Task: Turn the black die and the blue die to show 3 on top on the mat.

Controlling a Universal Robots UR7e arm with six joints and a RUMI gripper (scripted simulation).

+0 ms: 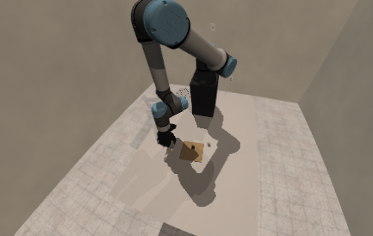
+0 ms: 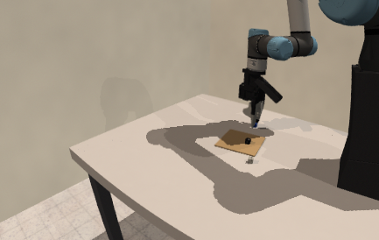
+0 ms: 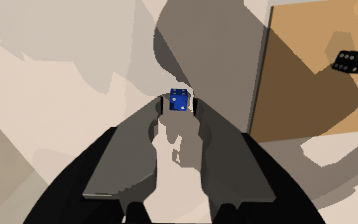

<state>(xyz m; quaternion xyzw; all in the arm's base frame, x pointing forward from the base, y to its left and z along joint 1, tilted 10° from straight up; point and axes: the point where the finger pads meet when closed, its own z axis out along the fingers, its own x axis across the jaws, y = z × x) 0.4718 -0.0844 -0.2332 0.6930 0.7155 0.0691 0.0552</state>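
Note:
The blue die (image 2: 256,125) (image 3: 178,101) stands off the mat; in the wrist view it shows a darker face with several pips and a brighter face with two. My gripper (image 2: 256,124) (image 3: 178,98) is narrowly open, with its fingertips on either side of the blue die and slim gaps beside it. The black die (image 1: 193,147) (image 2: 248,141) (image 3: 353,62) rests on the tan mat (image 1: 198,158) (image 2: 239,148) (image 3: 291,117), with three pips in a diagonal on its right part in the wrist view. The white die (image 1: 208,145) (image 2: 250,161) lies just off the mat; its pips are too small to read.
The arm's black pedestal (image 1: 203,96) (image 2: 368,131) stands on the table (image 1: 235,194) (image 2: 121,162), beyond the mat in the top view. Arm shadows cross the table and part of the mat. Walls rise behind the table.

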